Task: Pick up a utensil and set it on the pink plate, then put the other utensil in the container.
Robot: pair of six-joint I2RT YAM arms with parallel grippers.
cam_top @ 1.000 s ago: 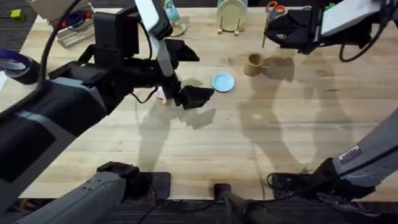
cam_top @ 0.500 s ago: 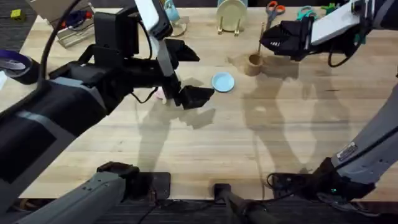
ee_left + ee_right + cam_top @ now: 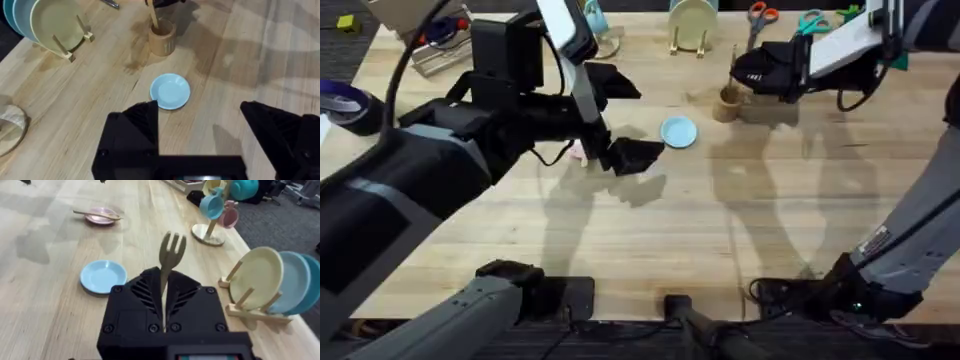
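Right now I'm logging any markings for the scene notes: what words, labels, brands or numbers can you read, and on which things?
No text can be read on the fork, wooden cup, pink plate, blue plate or the rack plates.
A small white label on the right arm: marks too small to read.

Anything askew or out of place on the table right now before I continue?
Nothing stands out. The spoon lies across the pink plate, the blue plate sits flat, and the right gripper holds the fork upright, its handle reaching down into the wooden cup. No spills or visible damage.
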